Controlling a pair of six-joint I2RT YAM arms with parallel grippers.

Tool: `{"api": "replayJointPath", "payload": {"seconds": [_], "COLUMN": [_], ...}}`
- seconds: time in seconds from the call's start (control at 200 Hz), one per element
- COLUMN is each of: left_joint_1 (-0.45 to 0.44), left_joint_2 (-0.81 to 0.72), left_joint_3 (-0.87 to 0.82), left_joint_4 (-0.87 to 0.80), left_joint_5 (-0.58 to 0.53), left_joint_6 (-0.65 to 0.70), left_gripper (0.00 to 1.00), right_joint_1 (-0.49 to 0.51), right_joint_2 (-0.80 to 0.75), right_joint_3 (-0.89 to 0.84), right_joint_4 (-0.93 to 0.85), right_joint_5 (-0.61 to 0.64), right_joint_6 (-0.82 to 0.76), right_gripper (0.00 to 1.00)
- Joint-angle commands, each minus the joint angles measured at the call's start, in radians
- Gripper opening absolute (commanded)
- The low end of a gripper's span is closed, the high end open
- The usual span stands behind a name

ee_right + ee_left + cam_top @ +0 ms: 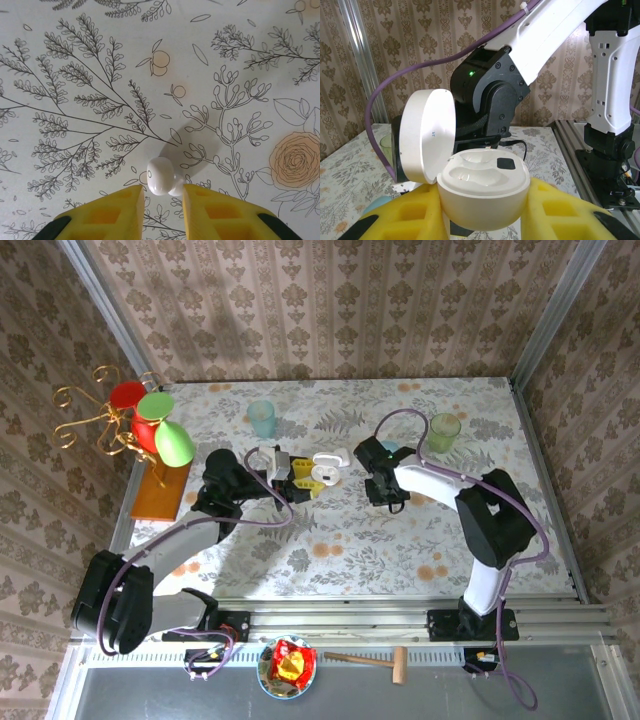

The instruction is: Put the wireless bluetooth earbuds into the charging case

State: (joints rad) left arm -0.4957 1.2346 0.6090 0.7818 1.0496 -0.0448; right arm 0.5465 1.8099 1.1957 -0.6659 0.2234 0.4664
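Note:
The white charging case [485,195] is held between my left gripper's [485,212] yellow fingers. Its round lid [427,135] stands open to the left, and the two moulded wells in its top hold nothing. From above, the case [331,459] sits left of the table's centre at my left gripper [316,476]. One glossy white earbud [160,175] sits between the yellow fingertips of my right gripper [163,192], which is closing on it above the flowered tablecloth. Its shadow falls up and to the right. My right gripper [385,490] points down just right of the case.
A pale blue cup [262,418] stands at the back, with a green cup [444,430] at the back right. A wooden stand with gold wire and coloured glasses [150,430] occupies the left edge. My right arm's wrist [490,95] looms close behind the case.

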Motion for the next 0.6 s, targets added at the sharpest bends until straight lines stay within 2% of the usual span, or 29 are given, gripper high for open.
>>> {"api": "replayJointPath", "payload": {"seconds": [0.0,0.595], "left_joint_1": [0.009,0.008], "left_joint_2": [-0.018,-0.02], "left_joint_3": [-0.006,-0.011], "left_joint_4": [-0.015,-0.015], "left_joint_5": [0.004,-0.002], "left_joint_6": [0.029,0.03], "left_gripper": [0.31,0.31], "right_joint_1": [0.012,0.03], "right_joint_2": [0.029,0.102], "right_joint_3": [0.044,0.085], "right_joint_4": [-0.054,-0.085], "right_joint_5": [0.054,0.085], "right_joint_6": [-0.016,-0.043], "right_gripper": [0.25,0.21]}}
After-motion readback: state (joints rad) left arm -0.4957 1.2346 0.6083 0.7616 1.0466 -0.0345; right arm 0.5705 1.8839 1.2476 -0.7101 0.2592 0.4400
